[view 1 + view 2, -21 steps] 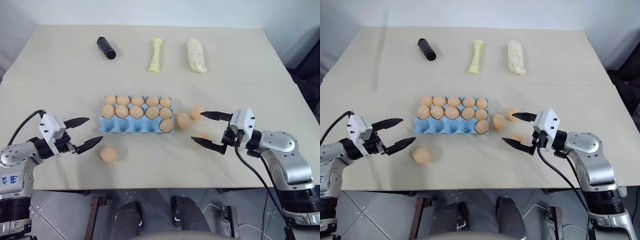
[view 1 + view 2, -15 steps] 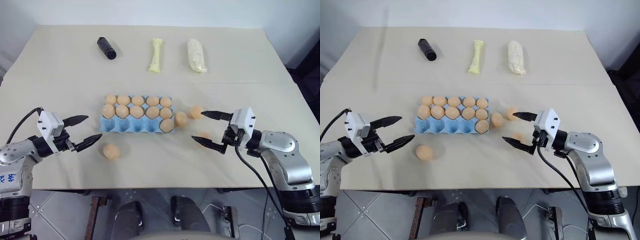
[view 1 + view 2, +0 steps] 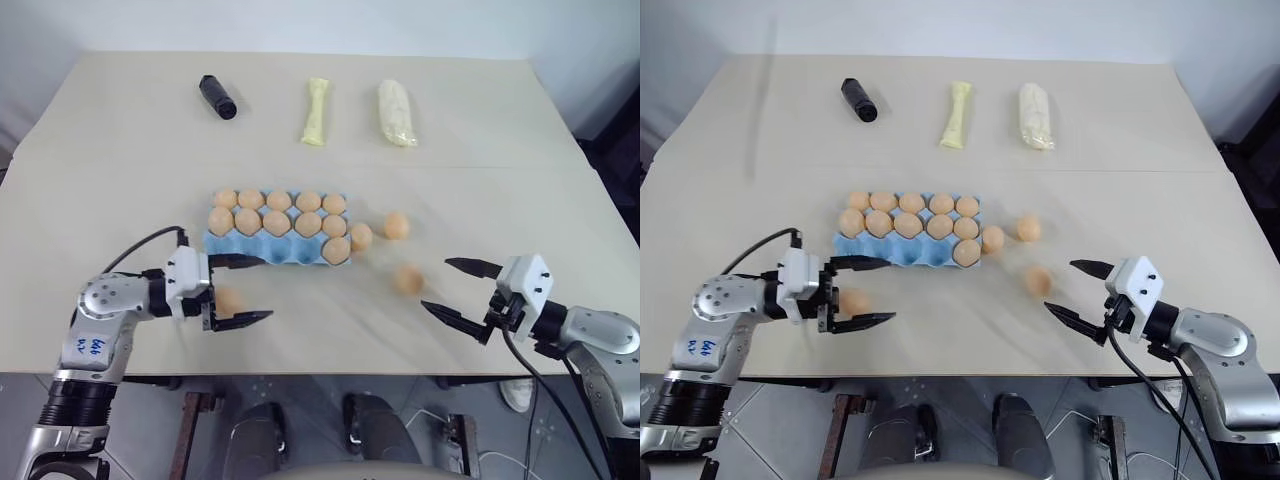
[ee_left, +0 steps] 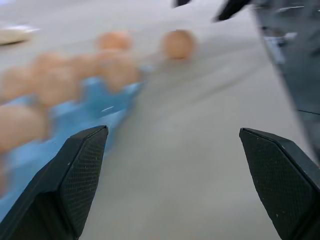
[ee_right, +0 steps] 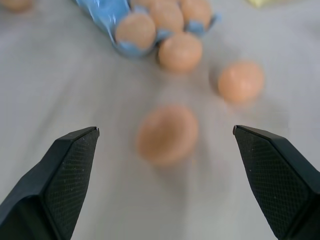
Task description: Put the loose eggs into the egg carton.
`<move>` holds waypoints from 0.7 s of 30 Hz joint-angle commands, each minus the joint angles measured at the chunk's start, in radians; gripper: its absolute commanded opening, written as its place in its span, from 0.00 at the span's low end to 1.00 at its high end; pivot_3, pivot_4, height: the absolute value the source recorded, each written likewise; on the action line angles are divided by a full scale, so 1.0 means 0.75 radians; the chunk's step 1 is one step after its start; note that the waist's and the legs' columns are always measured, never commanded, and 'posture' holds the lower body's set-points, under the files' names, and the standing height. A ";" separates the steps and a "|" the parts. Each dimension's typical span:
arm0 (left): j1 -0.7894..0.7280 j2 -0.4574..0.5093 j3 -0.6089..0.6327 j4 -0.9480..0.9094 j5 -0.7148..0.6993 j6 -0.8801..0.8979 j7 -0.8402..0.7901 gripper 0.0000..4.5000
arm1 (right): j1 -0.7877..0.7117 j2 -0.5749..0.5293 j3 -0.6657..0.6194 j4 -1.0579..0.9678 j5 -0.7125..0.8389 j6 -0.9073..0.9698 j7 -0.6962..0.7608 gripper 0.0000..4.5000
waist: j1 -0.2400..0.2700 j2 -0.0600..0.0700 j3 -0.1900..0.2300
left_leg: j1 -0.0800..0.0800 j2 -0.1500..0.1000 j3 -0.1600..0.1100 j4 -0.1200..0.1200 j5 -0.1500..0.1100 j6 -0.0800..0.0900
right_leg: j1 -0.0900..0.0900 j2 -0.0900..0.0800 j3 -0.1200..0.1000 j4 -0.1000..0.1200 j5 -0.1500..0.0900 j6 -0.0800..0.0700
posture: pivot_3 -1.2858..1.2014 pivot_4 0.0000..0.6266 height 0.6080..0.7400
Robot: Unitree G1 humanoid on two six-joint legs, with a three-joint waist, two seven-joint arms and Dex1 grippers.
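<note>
Head views: your left gripper stands with its fingers spread wide and holds nothing. It sits at the near left corner of the egg carton, and one loose egg lies between its two fingers, with no contact that you can confirm. Your right gripper is equally spread and empty, near the front edge of the table. A second loose egg lies just beyond it, apart from the fingertips. A third egg rests against the carton's right end, and a fourth sits just right of that. The carton's far and middle rows are filled; the near row has one egg at its right end. Bare tabletop surrounds both arms. A black cylinder, a yellow tube and a whitish bag lie well apart at the far side.

Left wrist view: both fingers stand wide, with the blue carton just past one of them.

Right wrist view: the fingers frame the nearest egg, untouched.
</note>
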 commanded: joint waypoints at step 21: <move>0.093 0.041 0.159 -0.105 -0.034 0.024 0.134 1.00 | -0.386 0.180 0.269 0.275 -0.087 -0.064 0.031 0.41 | -0.015 0.000 0.000 | 0.001 0.002 -0.003 -0.001 0.004 0.006 | -0.001 -0.003 -0.001 0.007 0.002 -0.002 | 0.52 0.24 1.00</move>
